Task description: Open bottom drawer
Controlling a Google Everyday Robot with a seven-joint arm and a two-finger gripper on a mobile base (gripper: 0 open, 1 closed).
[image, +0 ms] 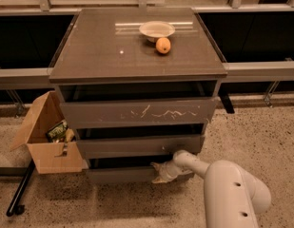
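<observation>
The cabinet has three dark grey-brown drawers. The bottom drawer (120, 175) is the lowest, with a plain flat front, and stands slightly out with a dark gap above it. My gripper (159, 173) is at the right part of that front, against its top edge, at the end of my white arm (232, 194) coming from the lower right. The middle drawer (137, 146) and the top drawer (137, 112) with white scratch marks also stand a little out.
A white bowl (157, 30) and an orange (163, 45) sit on the cabinet top (103, 46). An open cardboard box (49, 144) with items stands on the speckled floor at the cabinet's left. A black pole (20, 189) lies by the box.
</observation>
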